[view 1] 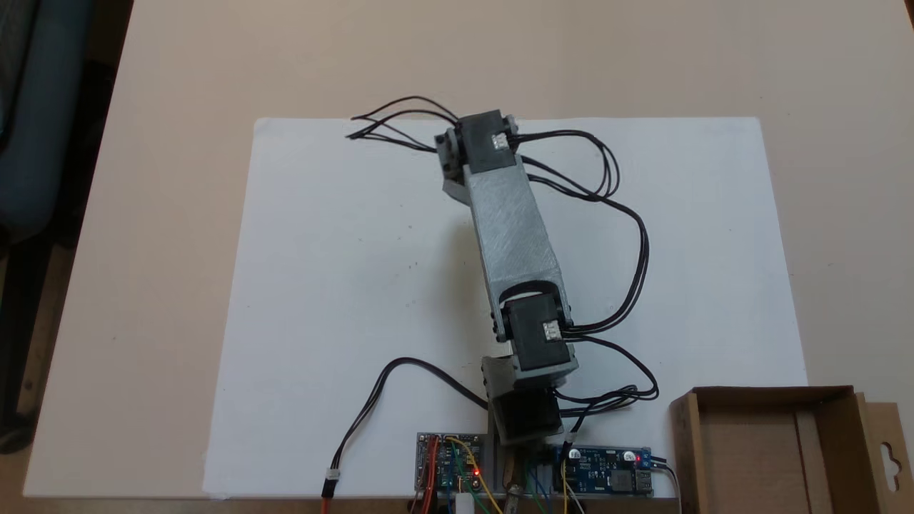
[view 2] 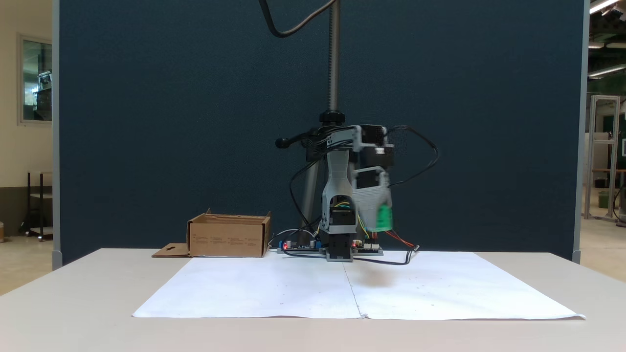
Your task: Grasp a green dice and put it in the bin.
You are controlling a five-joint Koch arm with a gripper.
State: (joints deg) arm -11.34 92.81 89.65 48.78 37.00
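The green dice (view 2: 385,218) hangs well above the white sheet, blurred by motion, between the fingers of my gripper (view 2: 383,222), which points downward and is shut on it. The arm (view 1: 514,228) reaches out from its base over the middle of the sheet and covers the gripper and dice from above. The bin (view 2: 229,237) is a shallow brown cardboard box standing left of the arm's base in one fixed view. In the other it stands at the bottom right (view 1: 771,392), with its slotted flap on the right side. The bin's visible floor is bare.
A white paper sheet (view 1: 343,285) covers the table's middle. Circuit boards (view 1: 448,471) with lit LEDs and loose black cables (view 1: 628,214) lie around the base. A camera stand pole (view 2: 334,58) rises behind the arm before a dark blue partition.
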